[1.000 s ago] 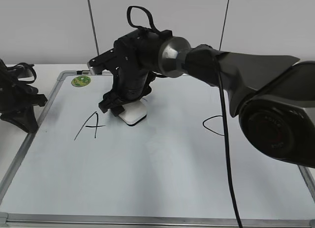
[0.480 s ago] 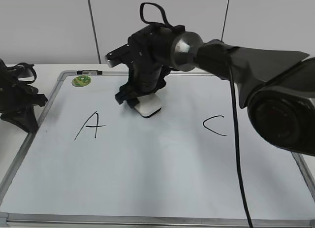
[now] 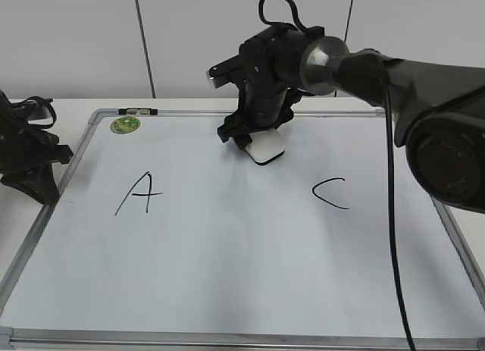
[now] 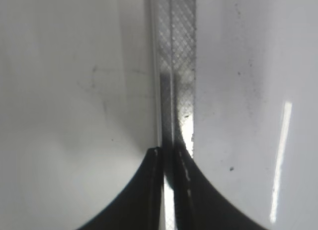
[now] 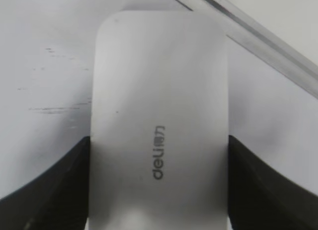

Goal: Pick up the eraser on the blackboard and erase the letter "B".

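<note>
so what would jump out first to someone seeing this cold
The black right arm reaches across the blackboard, its right gripper clamping the white eraser near the top frame. Below it, a black "A" sits at left and a "C" at right, with bare board between them.

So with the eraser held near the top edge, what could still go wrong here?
1. The right gripper holds the eraser close to the blackboard frame; it might catch the rail.
2. Faint streaks beside the eraser in the right wrist view suggest residue may remain.
3. A wide sweep could smear the "C".
</note>
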Tool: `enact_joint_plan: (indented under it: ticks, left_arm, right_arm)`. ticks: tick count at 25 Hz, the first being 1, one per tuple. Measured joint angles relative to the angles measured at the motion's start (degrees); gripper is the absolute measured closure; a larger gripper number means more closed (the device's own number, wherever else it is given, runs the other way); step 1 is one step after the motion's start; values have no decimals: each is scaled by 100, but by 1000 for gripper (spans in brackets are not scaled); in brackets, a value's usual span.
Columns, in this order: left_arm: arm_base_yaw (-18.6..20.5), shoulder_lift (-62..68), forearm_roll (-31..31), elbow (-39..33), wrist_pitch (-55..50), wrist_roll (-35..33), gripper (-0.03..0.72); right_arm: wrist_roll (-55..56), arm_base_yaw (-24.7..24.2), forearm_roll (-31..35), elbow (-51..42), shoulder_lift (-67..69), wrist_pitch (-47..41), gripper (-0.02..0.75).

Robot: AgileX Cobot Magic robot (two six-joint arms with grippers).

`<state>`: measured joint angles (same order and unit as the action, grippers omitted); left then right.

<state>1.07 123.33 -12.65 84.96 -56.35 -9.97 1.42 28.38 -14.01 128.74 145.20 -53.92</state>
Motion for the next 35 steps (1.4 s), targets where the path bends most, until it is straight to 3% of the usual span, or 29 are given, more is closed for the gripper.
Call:
enact_joint_plan:
  ticks: [8, 19, 27, 35]
  left_arm:
    - [0, 0, 4, 0, -12, 0, 678]
    - [0, 0, 13, 0, -12, 0, 678]
    - [0, 0, 13, 0, -12, 0, 678]
    - [0, 0, 13, 0, -12, 0, 678]
  right_arm:
    - [0, 174, -113, 0, 0, -43, 199]
    - [-10, 1042, -110, 0, 0, -81, 199]
    - [-10, 968, -322, 0, 0, -103, 199]
    - [-10, 140, -458, 0, 0, -174, 199]
